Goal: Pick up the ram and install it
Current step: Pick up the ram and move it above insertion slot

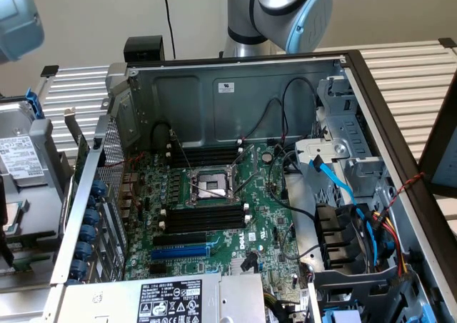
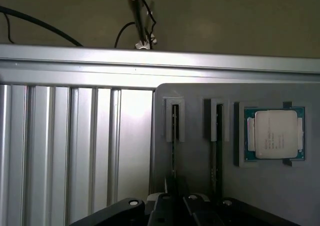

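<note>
- A CPU (image 2: 276,134) and a second stick (image 2: 218,146) are held in a grey holder (image 2: 195,161).
- The ram (image 2: 173,136) is set on edge in the holder's edge slot, farthest from the CPU.
- The gripper (image 2: 175,200) is clamped shut on the ram's end.

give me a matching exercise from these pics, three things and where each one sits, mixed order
1 ram
2 processor
3 blue slot

a flat in a square pocket of the grey tray
b on the motherboard inside the case
c on edge in a tray slot, at the gripper

pairs: 1-c, 2-a, 3-b
</note>
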Available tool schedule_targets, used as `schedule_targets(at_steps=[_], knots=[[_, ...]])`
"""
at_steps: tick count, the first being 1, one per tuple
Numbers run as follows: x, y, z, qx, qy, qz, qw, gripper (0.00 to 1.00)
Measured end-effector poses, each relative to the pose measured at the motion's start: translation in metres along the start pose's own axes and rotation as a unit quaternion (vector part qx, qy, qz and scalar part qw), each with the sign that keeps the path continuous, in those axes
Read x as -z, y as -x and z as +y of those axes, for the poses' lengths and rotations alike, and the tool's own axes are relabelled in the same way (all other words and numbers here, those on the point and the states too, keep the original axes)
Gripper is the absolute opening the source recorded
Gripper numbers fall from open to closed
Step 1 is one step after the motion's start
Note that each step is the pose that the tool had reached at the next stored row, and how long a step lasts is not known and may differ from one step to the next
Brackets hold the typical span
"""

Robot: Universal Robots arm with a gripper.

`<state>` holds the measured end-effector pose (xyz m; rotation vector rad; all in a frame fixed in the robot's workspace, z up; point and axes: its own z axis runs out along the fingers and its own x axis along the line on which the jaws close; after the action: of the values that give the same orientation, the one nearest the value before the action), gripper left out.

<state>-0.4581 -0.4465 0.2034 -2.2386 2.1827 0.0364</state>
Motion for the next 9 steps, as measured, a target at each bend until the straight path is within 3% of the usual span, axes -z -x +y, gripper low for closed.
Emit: schedule_targets(at_steps=[9], knots=[[0.0000,0.0000,0.0000,0.000,0.0000,0.0000,1.0000,0.12]])
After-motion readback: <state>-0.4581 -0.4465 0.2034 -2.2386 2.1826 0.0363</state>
